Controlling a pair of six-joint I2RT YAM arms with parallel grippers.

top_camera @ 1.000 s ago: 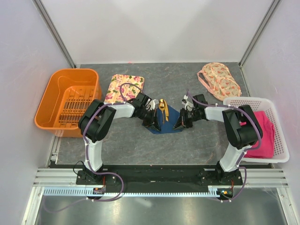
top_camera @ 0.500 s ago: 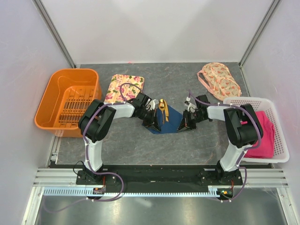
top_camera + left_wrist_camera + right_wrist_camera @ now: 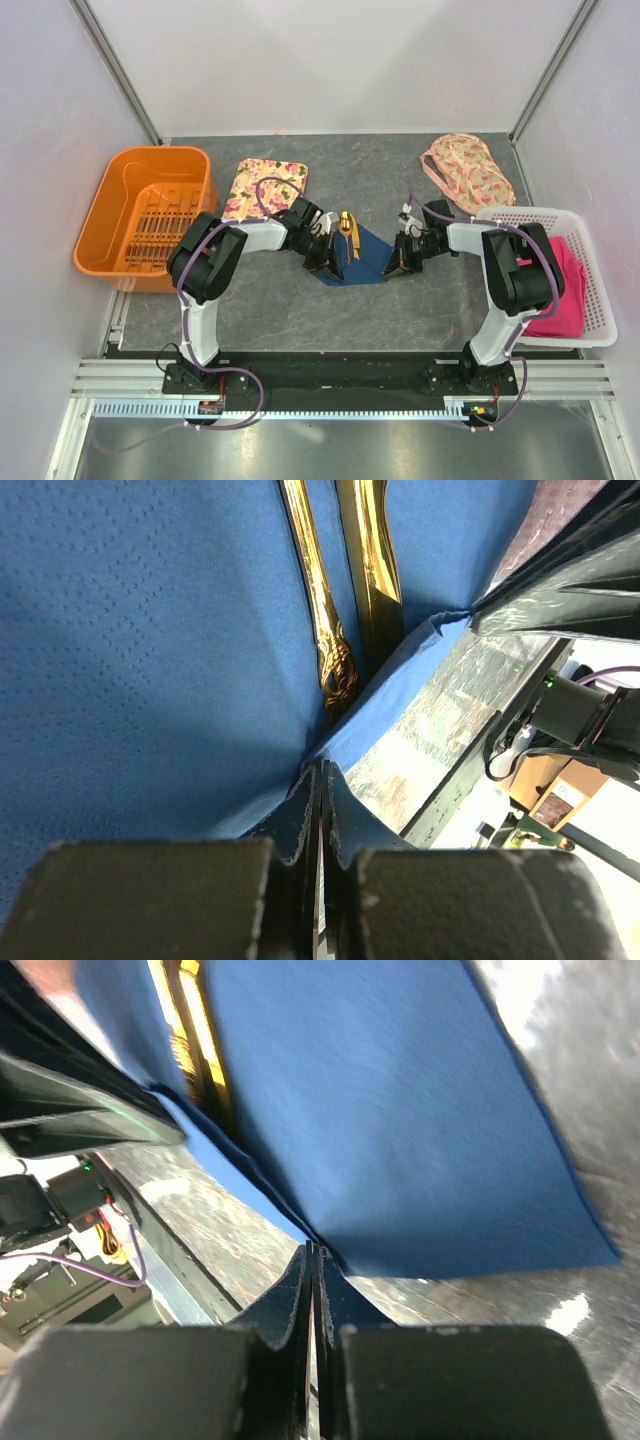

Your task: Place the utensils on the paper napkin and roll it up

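Both claws are pinching the napkin (image 3: 368,250) by its near edge.
The left claw (image 3: 320,780) is gripping the napkin's near left edge with its jaws pressed tight, and the right claw (image 3: 312,1260) is clamping the near right edge the same way. The gold utensils (image 3: 347,232) are lying side by side on the napkin's left part. The napkin is resting mid-tabletop (image 3: 300,310), between the floral tray (image 3: 265,187) and the white basket (image 3: 500,212).

The left arm (image 3: 200,335) and right arm (image 3: 490,335) had white shells between bulky black joints (rounded, barrel-like), each trailed by a purple cable (image 3: 260,195). The left gripper (image 3: 320,775) had matte black fingers (image 3: 285,830) with straight inner edges.
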